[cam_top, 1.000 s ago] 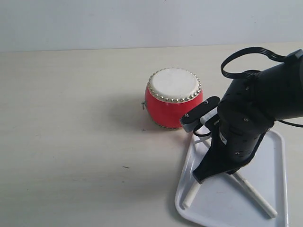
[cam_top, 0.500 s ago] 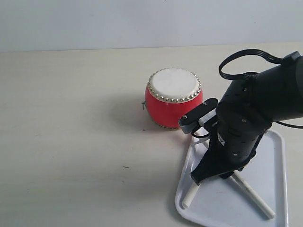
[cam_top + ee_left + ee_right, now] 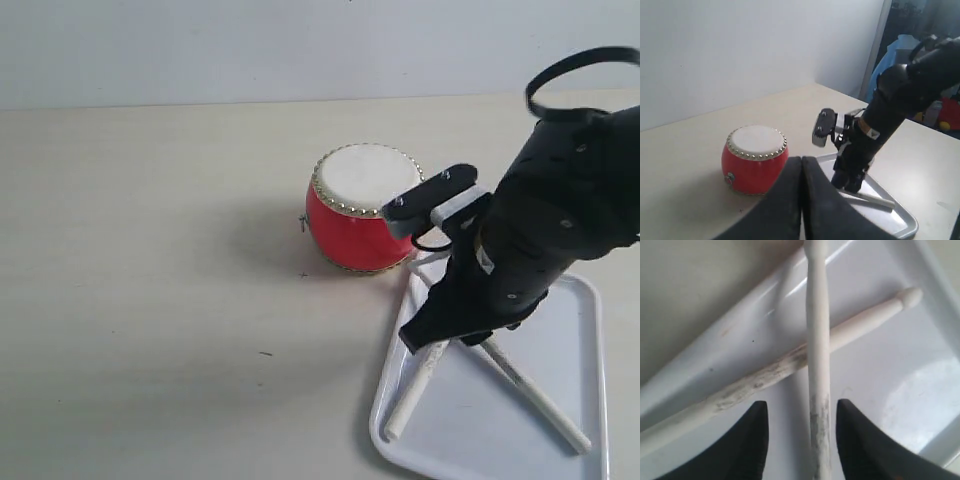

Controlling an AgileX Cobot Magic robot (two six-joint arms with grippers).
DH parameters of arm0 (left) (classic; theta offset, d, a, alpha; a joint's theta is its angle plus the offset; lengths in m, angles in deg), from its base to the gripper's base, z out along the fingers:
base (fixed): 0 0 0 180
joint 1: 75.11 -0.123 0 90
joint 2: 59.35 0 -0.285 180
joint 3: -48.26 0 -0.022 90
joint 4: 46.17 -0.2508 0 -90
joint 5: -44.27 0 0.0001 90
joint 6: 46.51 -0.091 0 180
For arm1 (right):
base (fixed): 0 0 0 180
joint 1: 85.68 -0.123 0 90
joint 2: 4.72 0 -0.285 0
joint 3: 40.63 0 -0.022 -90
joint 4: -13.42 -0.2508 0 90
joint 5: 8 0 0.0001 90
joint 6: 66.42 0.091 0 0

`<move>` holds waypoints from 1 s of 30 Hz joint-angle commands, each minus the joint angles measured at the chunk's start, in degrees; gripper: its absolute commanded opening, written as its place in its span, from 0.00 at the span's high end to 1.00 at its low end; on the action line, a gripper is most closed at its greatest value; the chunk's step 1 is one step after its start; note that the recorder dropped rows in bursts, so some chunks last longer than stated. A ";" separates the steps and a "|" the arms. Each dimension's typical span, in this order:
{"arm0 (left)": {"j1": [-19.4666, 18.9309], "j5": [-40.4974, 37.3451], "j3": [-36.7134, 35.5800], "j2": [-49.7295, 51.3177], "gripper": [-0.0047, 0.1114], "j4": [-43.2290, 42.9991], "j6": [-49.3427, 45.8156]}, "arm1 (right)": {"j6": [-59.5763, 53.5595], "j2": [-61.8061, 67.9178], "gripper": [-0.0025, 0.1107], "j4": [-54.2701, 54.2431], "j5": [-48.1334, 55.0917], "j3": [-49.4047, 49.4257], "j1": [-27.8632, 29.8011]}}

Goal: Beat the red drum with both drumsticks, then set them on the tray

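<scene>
The red drum (image 3: 364, 210) (image 3: 754, 159) stands upright on the table, just beyond the white tray's (image 3: 470, 430) (image 3: 890, 375) far left corner. Both white drumsticks lie crossed on the tray: one (image 3: 410, 395) (image 3: 818, 355) points toward the tray's near left rim, the other (image 3: 540, 400) (image 3: 765, 377) runs toward its near right. My right gripper (image 3: 428, 338) (image 3: 801, 407) hovers open just above the crossing, its fingers either side of the upper stick and clear of it. My left gripper (image 3: 801, 167) is shut and empty, off the exterior view, facing the drum.
The tray's raised rim (image 3: 900, 235) lies close beside the drum's base. The right arm's black body (image 3: 540, 230) (image 3: 885, 115) hangs over the tray's far half. Pale tabletop (image 3: 150, 300) stretches left of the drum, with a wall behind.
The right arm has risen, uncovering more of the left stick. Both sticks stay lying on the tray.
</scene>
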 commanded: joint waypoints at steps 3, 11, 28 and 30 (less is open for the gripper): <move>-0.11 6.26 -5.98 -2.19 0.96 -1.79 0.42 | -0.18 -11.72 0.60 -0.89 1.52 0.06 0.34; -2.24 8.05 -9.80 -8.77 0.96 -2.74 0.42 | -0.14 -27.79 0.76 -4.05 -6.81 1.58 0.22; -20.21 8.47 -19.62 -18.85 0.96 -2.08 4.88 | -4.13 -69.35 0.98 -10.34 -46.71 29.95 0.22; -20.21 9.18 -20.56 -18.85 0.96 -2.08 4.88 | -4.13 -71.48 0.98 -10.00 -51.86 33.72 0.22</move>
